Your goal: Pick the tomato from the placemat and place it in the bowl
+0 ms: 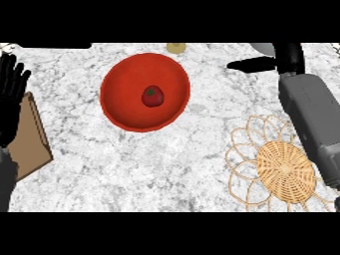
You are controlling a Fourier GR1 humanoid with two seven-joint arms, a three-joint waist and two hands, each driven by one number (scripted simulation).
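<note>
A red tomato [152, 96] with a green stem lies inside the red bowl [124, 84] in the upper middle of the counter. The woven wicker placemat [279, 167] lies at the lower right with nothing on it. My right forearm stretches up the right side over the placemat's edge, and my right hand [264, 62] shows at the top right, away from the bowl, its fingers straight and holding nothing. At the far left edge my left hand [3, 94] rests open with fingers up.
A brown board [33, 139] lies at the left edge under my left hand. A small yellowish object [175, 48] sits at the top edge behind the bowl. The counter is white marble.
</note>
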